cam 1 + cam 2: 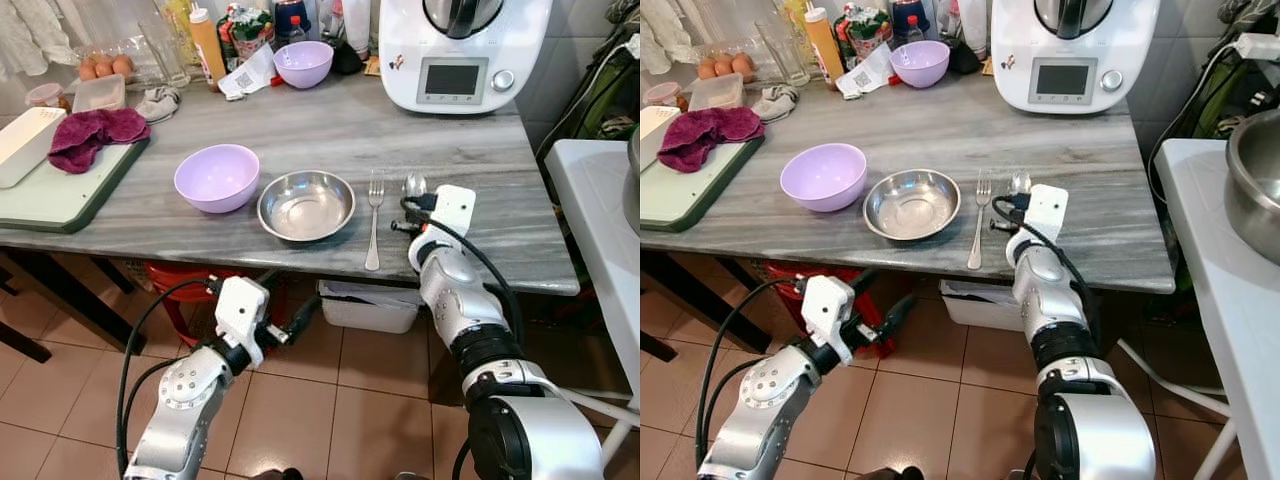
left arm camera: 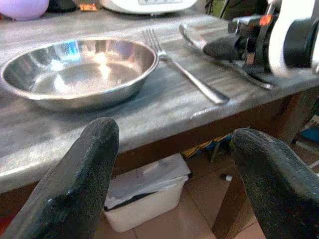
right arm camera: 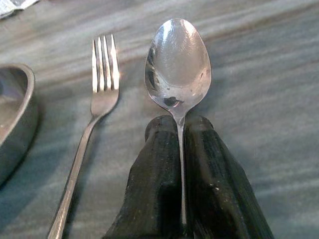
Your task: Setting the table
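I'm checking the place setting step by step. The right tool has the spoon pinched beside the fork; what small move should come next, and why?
Probably lower the spoon onto the table and open the right tool. Its fingers are shut on the spoon's handle, the bowl already sits just right of the fork, parallel to it, next to the steel bowl. Whether the spoon already touches the table is unclear. The left tool waits open just in front of the edge.

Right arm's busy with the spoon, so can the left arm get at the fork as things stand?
Probably yes. The left gripper hangs open just in front of the table edge, so the tabletop doesn't block a straight reach. The fork lies free beside the steel bowl.
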### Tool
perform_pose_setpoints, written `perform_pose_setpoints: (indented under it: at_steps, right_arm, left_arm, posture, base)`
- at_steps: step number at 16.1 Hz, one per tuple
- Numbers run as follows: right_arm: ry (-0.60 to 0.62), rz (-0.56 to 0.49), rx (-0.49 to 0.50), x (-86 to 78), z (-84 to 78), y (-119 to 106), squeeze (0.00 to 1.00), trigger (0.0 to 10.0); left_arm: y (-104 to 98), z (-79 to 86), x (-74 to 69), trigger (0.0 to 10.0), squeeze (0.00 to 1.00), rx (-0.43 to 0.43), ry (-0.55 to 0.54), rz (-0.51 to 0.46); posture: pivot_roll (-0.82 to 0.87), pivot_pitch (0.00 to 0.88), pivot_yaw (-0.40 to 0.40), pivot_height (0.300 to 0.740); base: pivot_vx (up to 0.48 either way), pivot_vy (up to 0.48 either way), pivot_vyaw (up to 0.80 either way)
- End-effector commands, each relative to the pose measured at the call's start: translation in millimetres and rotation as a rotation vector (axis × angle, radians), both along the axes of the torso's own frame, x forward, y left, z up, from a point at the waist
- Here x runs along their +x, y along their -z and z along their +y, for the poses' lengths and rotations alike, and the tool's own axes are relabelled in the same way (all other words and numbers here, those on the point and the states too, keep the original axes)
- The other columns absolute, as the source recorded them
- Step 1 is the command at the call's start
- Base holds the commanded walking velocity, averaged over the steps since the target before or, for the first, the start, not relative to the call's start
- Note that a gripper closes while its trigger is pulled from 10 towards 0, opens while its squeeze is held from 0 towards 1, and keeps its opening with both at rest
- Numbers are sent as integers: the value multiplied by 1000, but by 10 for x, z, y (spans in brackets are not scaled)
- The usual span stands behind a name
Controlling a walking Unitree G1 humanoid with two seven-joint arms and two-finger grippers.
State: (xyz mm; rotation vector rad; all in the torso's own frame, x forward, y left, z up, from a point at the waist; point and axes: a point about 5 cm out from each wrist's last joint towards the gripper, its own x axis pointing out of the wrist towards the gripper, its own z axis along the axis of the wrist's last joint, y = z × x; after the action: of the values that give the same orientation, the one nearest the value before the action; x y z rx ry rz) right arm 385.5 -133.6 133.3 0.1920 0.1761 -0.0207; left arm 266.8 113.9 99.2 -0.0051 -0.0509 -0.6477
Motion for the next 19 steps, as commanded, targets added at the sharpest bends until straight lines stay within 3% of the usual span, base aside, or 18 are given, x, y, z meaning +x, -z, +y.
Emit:
perform_pose_setpoints:
  at_steps: [1,7,9,12,13,14,19]
  right_arm:
    - [-20,-21,10,35,60,-70,0,10000]
    - [-25,-13,4,41,51,-30,0,10000]
    - [-24,-13,-3,46,40,-31,94,10000]
    - [-31,-10,-12,51,35,-25,78,10000]
    - [-39,-7,-14,52,38,-21,267,10000]
    - [-44,-6,-16,53,40,-18,1000,10000]
    - [-73,-8,-28,45,85,4,1000,10000]
  left_arm:
    - [-50,-6,11,10000,0,-1,13,-14]
    - [-33,-29,20,10000,0,0,22,-7]
    - [-30,-33,22,10000,0,-1,22,-6]
    - [-23,-29,23,10000,0,0,21,-5]
    - [-21,-28,22,10000,0,0,22,-5]
    - [-20,-27,21,10000,0,0,22,-5]
    - [-17,-46,2,10000,0,-8,34,-2]
  posture:
    - [-90,138,90,740]
    - [-93,130,87,740]
    - [-91,129,86,740]
    - [-88,128,84,740]
    - [-87,127,84,740]
    - [-87,127,84,740]
    - [-87,126,82,740]
  base:
    - [0,0,0]
    - [0,0,0]
    - [0,0,0]
    - [0,0,0]
    - [0,0,0]
    - [0,0,0]
    - [0,0,0]
